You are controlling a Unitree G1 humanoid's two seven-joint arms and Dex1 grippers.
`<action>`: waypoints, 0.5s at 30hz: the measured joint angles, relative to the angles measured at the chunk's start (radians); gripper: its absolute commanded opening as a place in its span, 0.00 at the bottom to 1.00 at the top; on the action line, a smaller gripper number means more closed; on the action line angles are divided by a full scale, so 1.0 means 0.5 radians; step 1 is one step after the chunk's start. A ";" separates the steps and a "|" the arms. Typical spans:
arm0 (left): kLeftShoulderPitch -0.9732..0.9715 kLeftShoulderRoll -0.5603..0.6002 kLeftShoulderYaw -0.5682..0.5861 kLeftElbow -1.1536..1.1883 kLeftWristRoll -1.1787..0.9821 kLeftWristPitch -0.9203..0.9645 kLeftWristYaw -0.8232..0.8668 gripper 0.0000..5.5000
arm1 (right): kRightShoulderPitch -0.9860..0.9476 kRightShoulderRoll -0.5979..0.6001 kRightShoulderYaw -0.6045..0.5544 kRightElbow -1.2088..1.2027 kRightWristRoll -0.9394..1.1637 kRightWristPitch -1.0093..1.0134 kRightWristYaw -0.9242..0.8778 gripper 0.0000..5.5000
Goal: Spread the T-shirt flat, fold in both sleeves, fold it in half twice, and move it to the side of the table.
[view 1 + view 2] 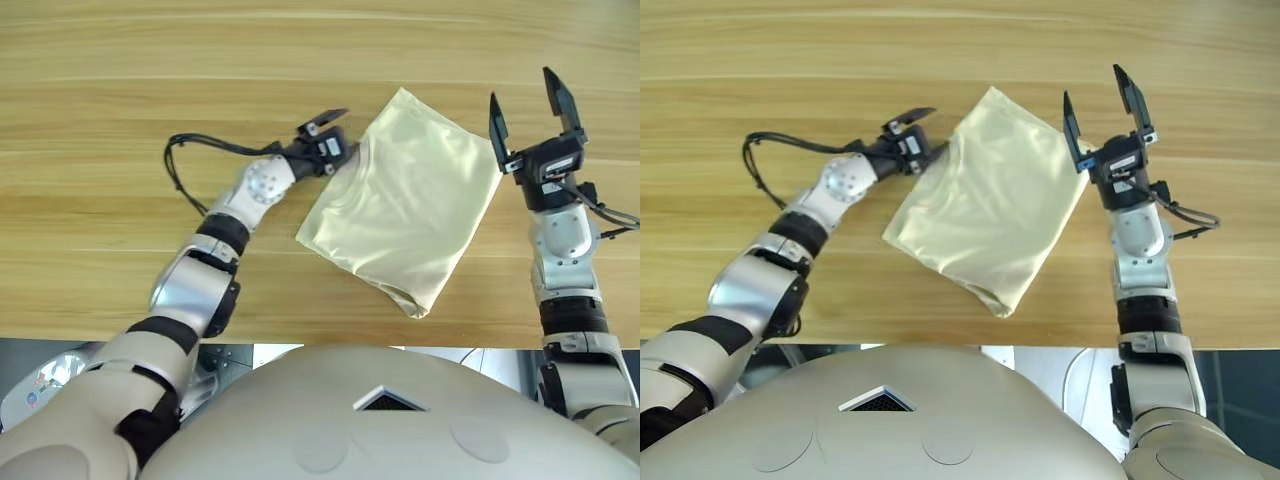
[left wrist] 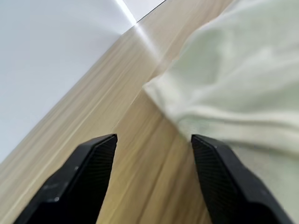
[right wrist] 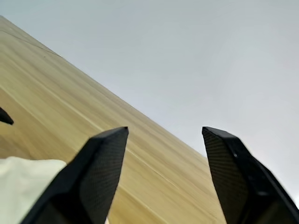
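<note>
Here, T-shirt [image 1: 405, 200] beside left fingers [image 1: 325, 118], seemingly touching.

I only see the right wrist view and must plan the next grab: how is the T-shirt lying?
Observer: The T-shirt lies folded into a rough rectangle, diagonal on the table.
Operator: Where is the left claw?
Observer: The left claw is open at the T-shirt's left edge, holding nothing.
Operator: And my claw?
Observer: The right claw sits beside the T-shirt's far right corner, tips pointing toward the table's far edge.
</note>
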 measured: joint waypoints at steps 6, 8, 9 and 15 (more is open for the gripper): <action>0.681 0.106 0.072 -0.710 -0.258 0.029 -0.046 0.54 | 0.124 0.009 -0.034 -0.189 0.009 0.079 0.026 0.53; 0.923 0.063 0.048 -0.993 -0.330 0.111 -0.061 0.54 | 0.146 0.051 -0.037 -0.254 -0.001 0.110 0.026 0.53; 0.997 0.042 0.063 -1.088 -0.361 0.162 -0.052 0.54 | 0.151 0.068 -0.038 -0.266 -0.007 0.125 0.026 0.53; 1.003 0.044 0.479 -1.220 -0.508 0.498 0.280 0.54 | 0.140 0.104 -0.088 -0.242 -0.067 0.174 0.010 0.53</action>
